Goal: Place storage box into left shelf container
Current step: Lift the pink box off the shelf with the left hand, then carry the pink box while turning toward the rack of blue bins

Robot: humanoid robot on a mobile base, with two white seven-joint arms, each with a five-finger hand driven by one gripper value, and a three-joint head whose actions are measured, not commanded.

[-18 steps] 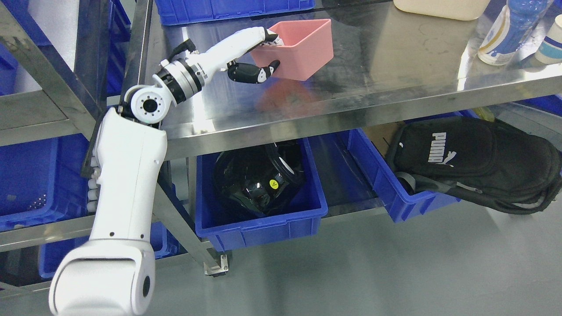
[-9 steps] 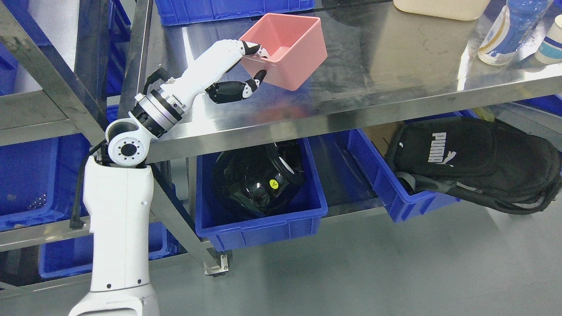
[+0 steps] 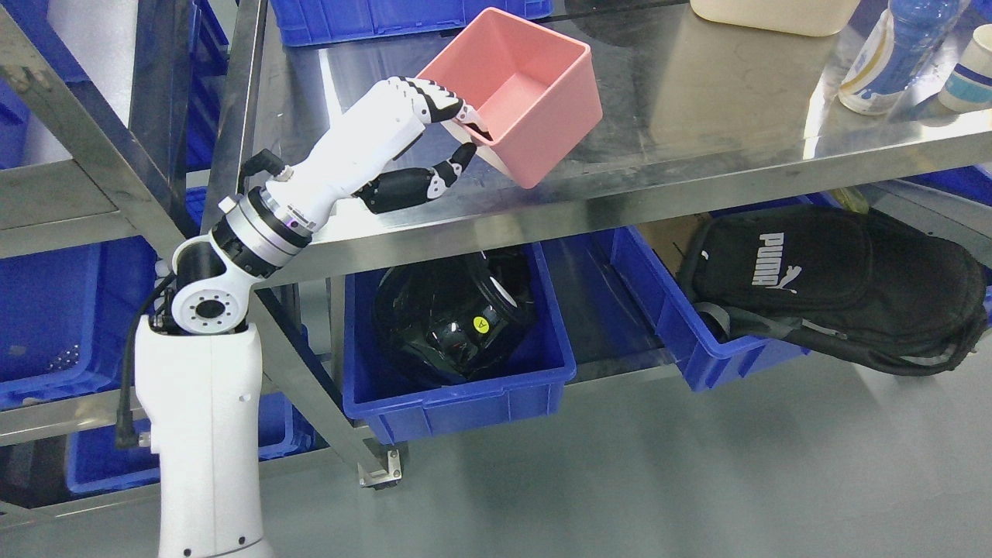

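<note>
A pink open-topped storage box (image 3: 523, 93) hangs tilted above the steel shelf top (image 3: 697, 108), its opening facing up and toward me. My left hand (image 3: 461, 136) is shut on the box's near-left wall, with fingers (image 3: 434, 97) over the rim and the black thumb (image 3: 449, 167) under the outside. The white left arm (image 3: 201, 403) rises from the lower left. On the lower shelf a blue bin (image 3: 457, 395) holds a black helmet (image 3: 453, 318). My right arm does not show.
A second blue bin (image 3: 697, 341) to the right carries a black bag (image 3: 845, 287). Bottles (image 3: 883, 54) and a cream container (image 3: 775, 12) stand at the back right of the shelf top. More blue bins (image 3: 62, 318) sit in the rack at left. A slanted steel brace (image 3: 310, 387) runs beside my arm.
My left hand has lifted the pink box off the shelf top and tipped it, drawing it toward the front edge. The arm's elbow has dropped lower and leftward.
</note>
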